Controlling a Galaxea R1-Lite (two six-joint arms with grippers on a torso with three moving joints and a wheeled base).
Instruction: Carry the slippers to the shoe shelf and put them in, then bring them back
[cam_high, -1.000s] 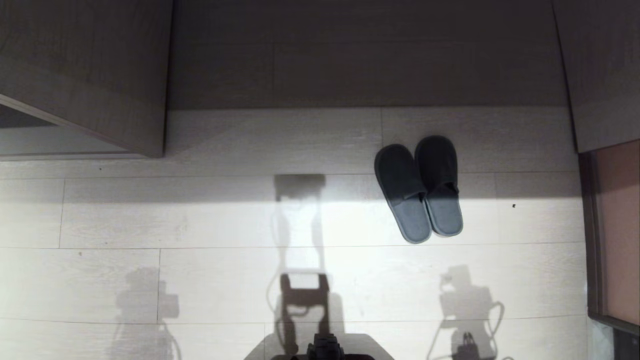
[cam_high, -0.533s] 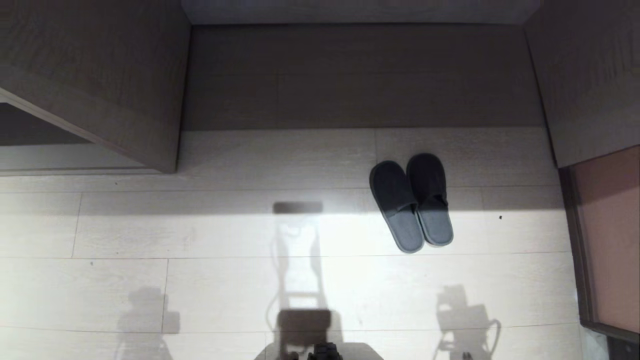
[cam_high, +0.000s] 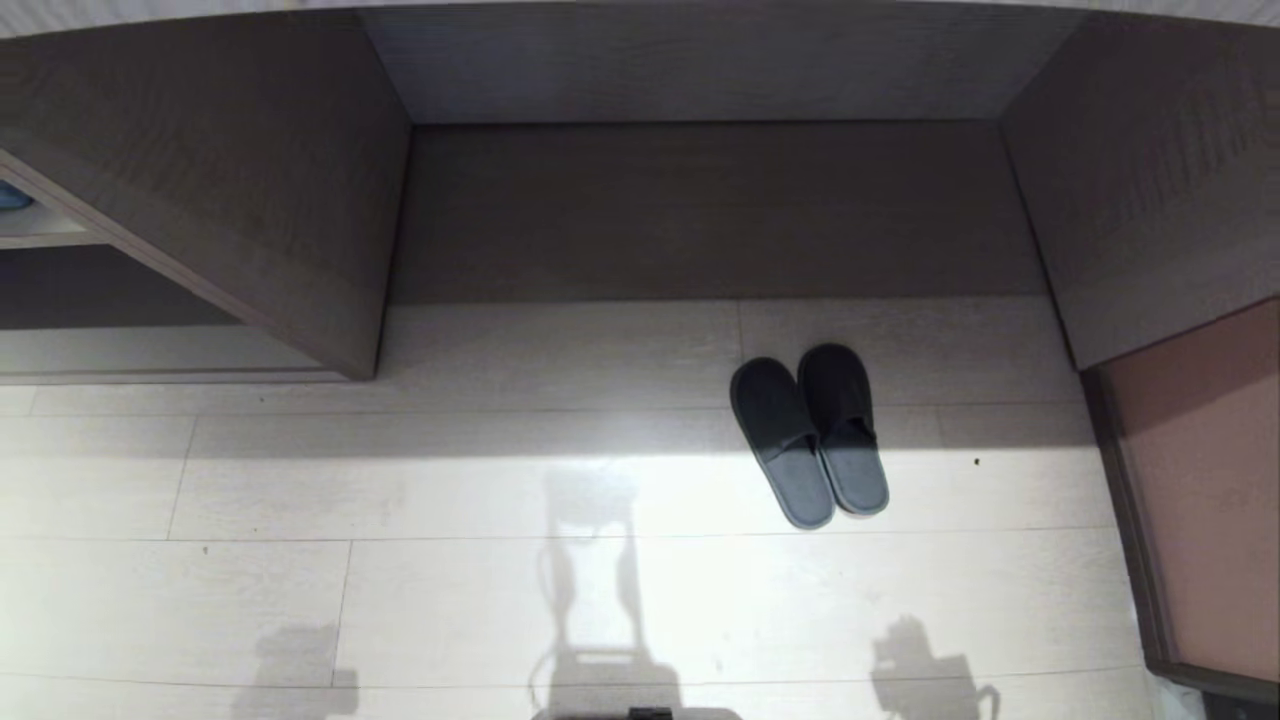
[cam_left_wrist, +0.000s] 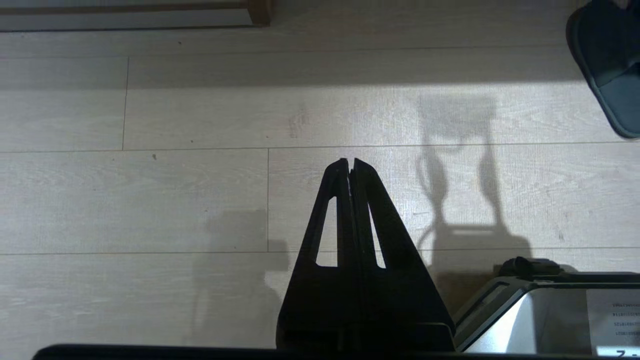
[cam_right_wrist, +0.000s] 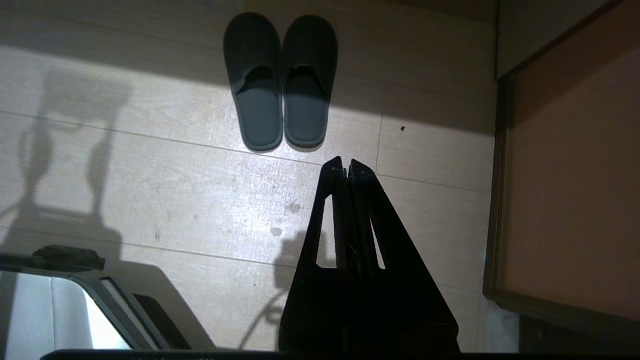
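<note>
Slippers (cam_high: 810, 436) on floor (cam_high: 400, 580); both grippers' fingers (cam_left_wrist: 348, 172) (cam_right_wrist: 345, 172) closed, empty; label (cam_left_wrist: 612, 315) illegible.

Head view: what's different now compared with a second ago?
Only the camera moved: the view tilted up and the whole scene slid down the picture, showing more of the wooden recess behind. The slippers lie side by side on the floor as before, untouched. Left gripper and right gripper hang above the floor, jaws shut, holding nothing.
</note>
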